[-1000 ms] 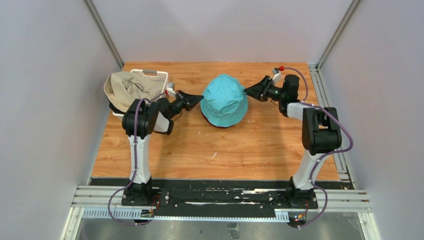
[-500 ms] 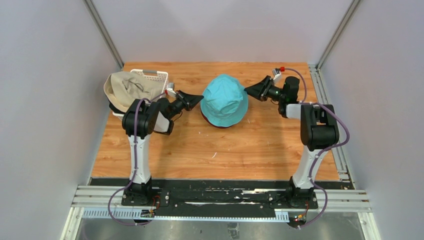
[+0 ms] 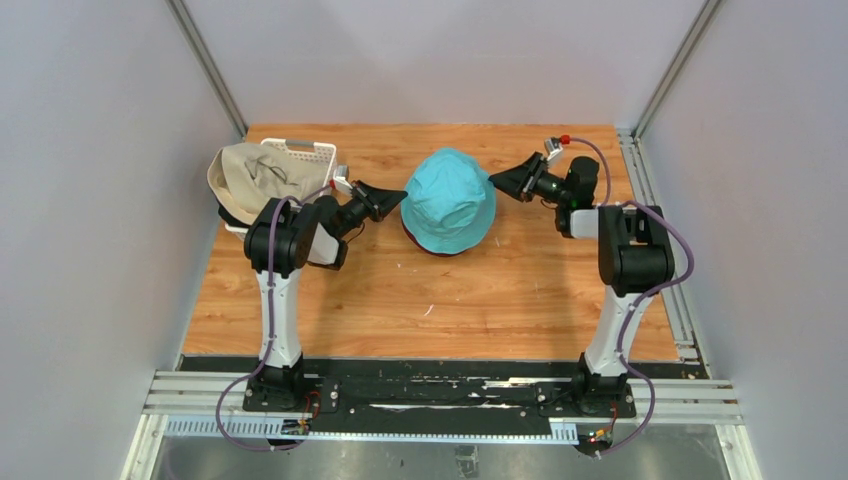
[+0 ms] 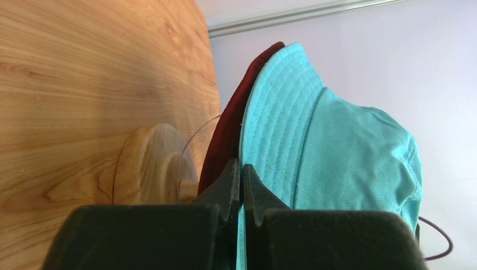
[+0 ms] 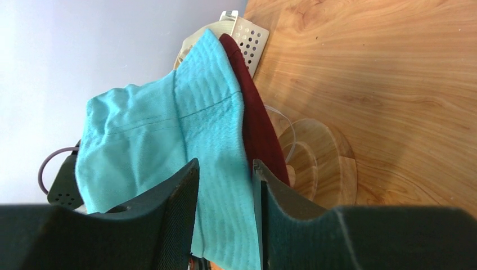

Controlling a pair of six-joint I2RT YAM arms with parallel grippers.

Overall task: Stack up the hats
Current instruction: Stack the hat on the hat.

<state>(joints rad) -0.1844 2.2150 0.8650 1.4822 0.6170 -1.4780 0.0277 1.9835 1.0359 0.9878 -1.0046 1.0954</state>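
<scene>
Where left jaws pinch, teal hat [image 4: 337, 157] brim

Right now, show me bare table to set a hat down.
Bare: the near strip between teal hat and arm bases; the far strip behind the hat. Crowded: the basket corner with the beige hat; left arm and right arm flank the teal hat.

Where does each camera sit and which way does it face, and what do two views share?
Top external: above and behind the robot, looking down on the wooden table; left arm and right arm show.
Left wrist: on the left arm, facing right at the teal fabric bucket hat; left gripper shows, shut on its brim.
Right wrist: on the right arm, facing left at that hat; right gripper shows, open astride the brim.
Shared: both wrist views catch the maroon fabric hat beneath and the round wooden stand.
</scene>
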